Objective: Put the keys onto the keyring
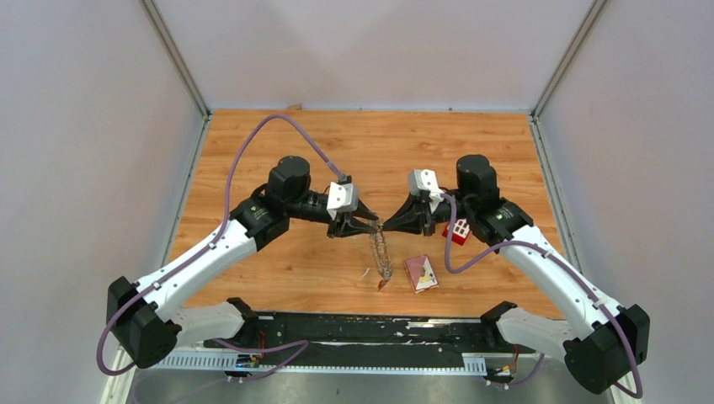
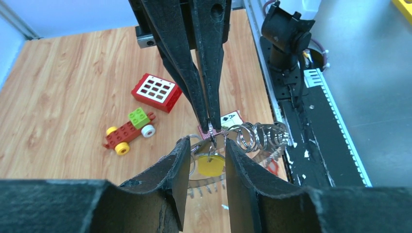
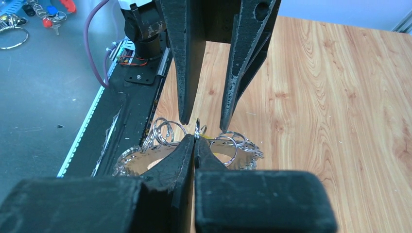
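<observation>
Left gripper (image 2: 207, 144) with fingers well apart, nothing clamped. In the gap between them, just below the tips: a yellow-headed key (image 2: 210, 166), hanging face-on to the wrist camera from a thin wire loop, touching neither finger as far as can be told.

Right gripper (image 3: 195, 141) tip to tip against the left, fingers pressed together and clamped on a thin wire loop of the keyring (image 2: 260, 136). Pinch point right at the mouth of the left fingers' gap, between their tips.

Rest of the keyring off to one side of both pairs of fingertips: a run of coiled wire loops and grey key blades, trailing away from the pinched loop. Seen from above, a slack string of keys from the meeting point of the two grippers toward the arm bases, over the wooden table (image 1: 278, 278).

In front of the right fingertips, toward the arm bases, a pack of playing cards (image 2: 231, 119) flat on the wood. Farther beyond them, well apart from any fingertip: a red block with a white window grid and a toy car (image 2: 128, 131) of red, yellow and green bricks.

The yellow-headed key is threaded on the keyring's wire.
</observation>
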You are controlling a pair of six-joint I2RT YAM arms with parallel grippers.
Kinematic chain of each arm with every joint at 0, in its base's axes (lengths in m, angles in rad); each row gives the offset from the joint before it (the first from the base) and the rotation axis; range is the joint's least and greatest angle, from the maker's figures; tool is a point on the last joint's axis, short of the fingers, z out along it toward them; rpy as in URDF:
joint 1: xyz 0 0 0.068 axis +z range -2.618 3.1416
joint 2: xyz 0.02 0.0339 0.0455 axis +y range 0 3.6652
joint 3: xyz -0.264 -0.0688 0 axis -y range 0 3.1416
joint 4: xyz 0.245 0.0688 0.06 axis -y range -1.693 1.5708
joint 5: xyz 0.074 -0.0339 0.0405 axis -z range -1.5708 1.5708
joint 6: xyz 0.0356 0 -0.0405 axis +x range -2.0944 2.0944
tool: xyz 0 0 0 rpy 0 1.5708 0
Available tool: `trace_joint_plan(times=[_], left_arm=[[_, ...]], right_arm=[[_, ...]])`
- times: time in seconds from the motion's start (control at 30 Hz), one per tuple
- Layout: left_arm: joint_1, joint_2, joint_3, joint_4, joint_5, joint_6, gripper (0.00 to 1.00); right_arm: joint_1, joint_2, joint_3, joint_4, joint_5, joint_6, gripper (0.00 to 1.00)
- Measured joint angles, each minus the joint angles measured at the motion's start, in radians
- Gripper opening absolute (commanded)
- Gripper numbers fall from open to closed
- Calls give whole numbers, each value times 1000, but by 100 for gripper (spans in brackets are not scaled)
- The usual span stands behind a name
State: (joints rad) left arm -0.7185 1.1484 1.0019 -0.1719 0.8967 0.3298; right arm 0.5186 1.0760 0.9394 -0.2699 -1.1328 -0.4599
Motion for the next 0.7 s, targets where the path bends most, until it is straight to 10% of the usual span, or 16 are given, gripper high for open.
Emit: trace_joint_plan(times=[0.47,0.7], left_arm=[[0,15,-35,109,51,-82,1],[0,16,-10,51,11,-81,0]], right_arm=[[-3,2,4,21,-13,25,0],[-3,2,4,17,19,-7,0]])
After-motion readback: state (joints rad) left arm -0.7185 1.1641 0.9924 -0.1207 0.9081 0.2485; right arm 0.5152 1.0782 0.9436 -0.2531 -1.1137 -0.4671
